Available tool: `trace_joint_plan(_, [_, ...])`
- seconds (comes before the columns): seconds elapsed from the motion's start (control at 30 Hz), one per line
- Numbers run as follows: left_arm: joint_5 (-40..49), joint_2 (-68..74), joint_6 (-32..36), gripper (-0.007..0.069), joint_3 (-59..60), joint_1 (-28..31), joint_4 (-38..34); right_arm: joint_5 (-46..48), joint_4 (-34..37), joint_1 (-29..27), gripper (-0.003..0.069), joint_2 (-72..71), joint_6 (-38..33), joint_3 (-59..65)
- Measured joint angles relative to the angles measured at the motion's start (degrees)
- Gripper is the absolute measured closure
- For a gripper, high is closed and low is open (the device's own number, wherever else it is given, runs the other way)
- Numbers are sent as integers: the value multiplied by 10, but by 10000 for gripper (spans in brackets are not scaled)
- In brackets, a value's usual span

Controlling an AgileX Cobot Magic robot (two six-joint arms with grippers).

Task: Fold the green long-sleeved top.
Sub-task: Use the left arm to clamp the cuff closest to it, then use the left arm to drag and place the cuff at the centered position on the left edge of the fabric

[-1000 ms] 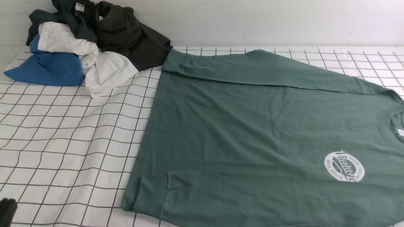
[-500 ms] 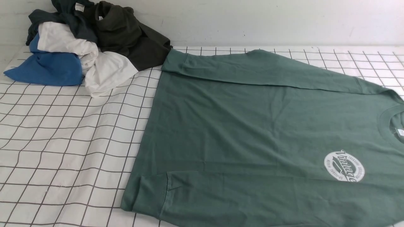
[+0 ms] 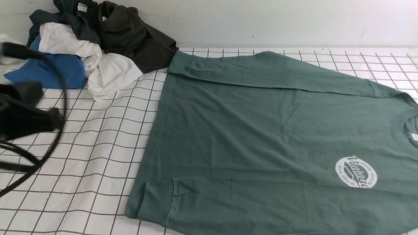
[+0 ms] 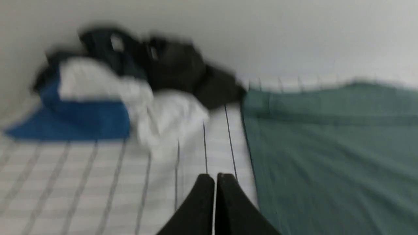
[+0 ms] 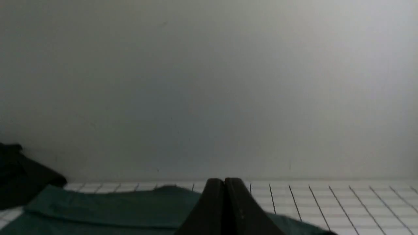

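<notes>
Sage-green cotton fills the middle and right of the checked cloth (image 3: 81,147). It is the green long-sleeved top (image 3: 261,130), spread flat with its front up, hem to my left and neck to my right. I judge it lies this way so the body can be folded over cleanly.

One top, one white oval logo (image 3: 356,172) and two sleeves. The far sleeve (image 3: 277,73) and the near sleeve (image 3: 228,195) are each laid in along the body, cuffs towards the hem.

My left gripper (image 4: 215,182) has its jaws pressed together on nothing, just off the hem over bare cloth. My right gripper (image 5: 224,186) is likewise closed and empty, raised outside my front view.

Heaped in the far left corner, probably to keep them clear of the work, are:
- one dark olive garment (image 3: 130,36), touching the far cuff
- one dark teal-navy garment (image 3: 75,19)
- one blue garment (image 3: 49,71)
- white cloth (image 3: 107,75), one piece or two, I cannot tell
</notes>
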Motion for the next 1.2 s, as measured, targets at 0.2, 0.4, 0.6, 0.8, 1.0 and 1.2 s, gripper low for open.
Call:
trace_joint_plan(0.2, [195,237,15,618,-88,-107,-32,291,68,26,671,170,-24,-79])
trace_joint_plan(0.4, [225,407,37,444,-155,-141,-49,318,136,107,671,254,-156,-96])
trace_joint_plan(0.6, [237,465,38,205,-196,-141,-53,301,164,147,671,267,-222,-96])
trace_joint_plan(0.8, [220,470,38,201,-199,-141,-57,253,175,149,670,267,-225,-96])
trace_joint_plan(1.0, [214,493,37,400,-199,-141,-57,242,194,149,670,267,-226,-96])
trace_joint_plan(1.2, [220,470,42,616,-229,-147,-57,241,198,149,670,267,-223,-96])
